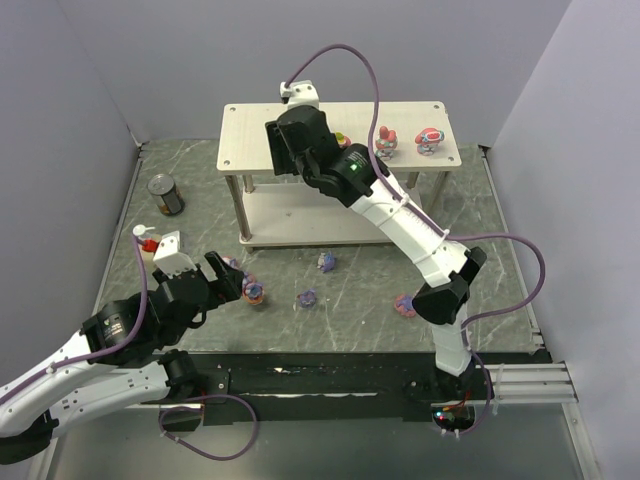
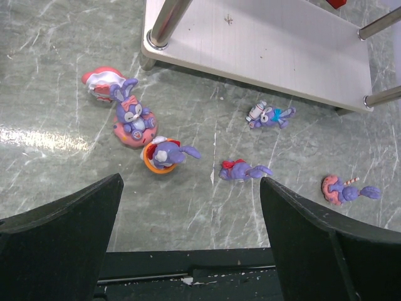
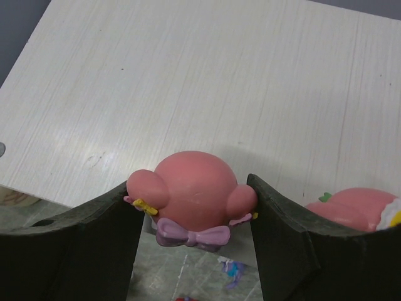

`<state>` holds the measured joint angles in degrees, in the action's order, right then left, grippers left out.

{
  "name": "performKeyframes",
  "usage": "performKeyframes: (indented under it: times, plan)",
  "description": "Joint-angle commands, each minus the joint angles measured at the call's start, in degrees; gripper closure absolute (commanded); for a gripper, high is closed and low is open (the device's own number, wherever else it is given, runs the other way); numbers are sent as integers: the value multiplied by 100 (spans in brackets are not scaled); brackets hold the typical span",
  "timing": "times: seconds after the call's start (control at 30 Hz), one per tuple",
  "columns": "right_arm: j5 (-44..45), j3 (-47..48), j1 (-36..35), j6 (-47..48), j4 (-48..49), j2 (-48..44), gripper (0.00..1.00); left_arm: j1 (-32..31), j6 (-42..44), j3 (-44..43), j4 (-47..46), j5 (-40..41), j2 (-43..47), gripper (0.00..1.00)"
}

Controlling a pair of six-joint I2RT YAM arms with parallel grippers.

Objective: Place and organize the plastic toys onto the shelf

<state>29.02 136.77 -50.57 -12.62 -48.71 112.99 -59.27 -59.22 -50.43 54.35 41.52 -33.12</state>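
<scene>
My right gripper (image 3: 194,207) is shut on a pink round-eared toy with a purple bow (image 3: 197,188) and holds it over the front edge of the shelf's top board (image 3: 188,81). Another pink toy (image 3: 357,207) stands just to its right. In the top view the right gripper (image 1: 300,155) is over the shelf (image 1: 250,130), where more toys (image 1: 387,143) (image 1: 430,140) stand at the right end. My left gripper (image 2: 191,213) is open and empty, well above the table. Ahead of it lie several toys: a red-hooded one (image 2: 100,81), a purple rabbit (image 2: 133,122), an orange-based one (image 2: 164,153) and a purple one (image 2: 241,170).
A dark tin can (image 1: 166,195) and a beige pump bottle (image 1: 147,240) stand at the table's left side. More toys lie before the shelf (image 1: 326,262) and near the right arm (image 1: 405,304). The lower shelf board (image 2: 263,44) and its metal legs (image 2: 166,22) are just beyond the toys.
</scene>
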Motion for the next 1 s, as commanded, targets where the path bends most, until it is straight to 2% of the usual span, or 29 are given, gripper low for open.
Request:
performKeyframes:
  times: [0.0,0.4,0.77,0.97]
  plan:
    - [-185,245,126,-65,-218,188,34,29,-37,-19,-29,137,52,3]
    - [-282,219,196,-30,-183,241,25,29,-63,-19,-3,155,52,3]
    - [-335,148,205,23,-8,224,24,29,-72,-19,-3,155,69,3]
    - [-432,-80,214,93,212,109,20,29,-72,-19,6,164,96,3]
